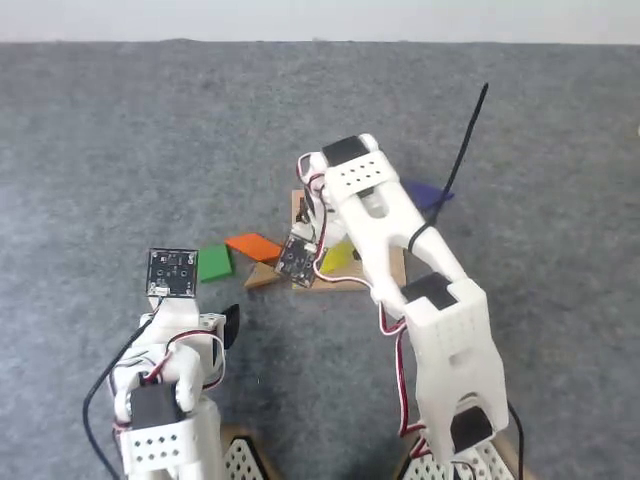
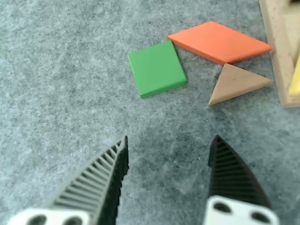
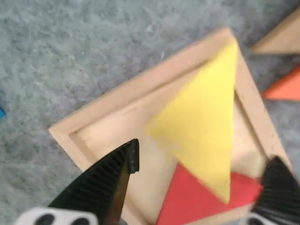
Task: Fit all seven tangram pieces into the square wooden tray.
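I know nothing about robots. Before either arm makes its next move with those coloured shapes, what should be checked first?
1. Left fingers open and empty: ok.
2. Green square, orange parallelogram and tan triangle lying flat on the carpet, unstacked: ok.
3. Right fingers open above the wooden tray: ok.
4. Yellow triangle seated flat beside the red triangle: not ok, it overlaps the red one.
5. All pieces inside the tray: not ok, several lie outside.
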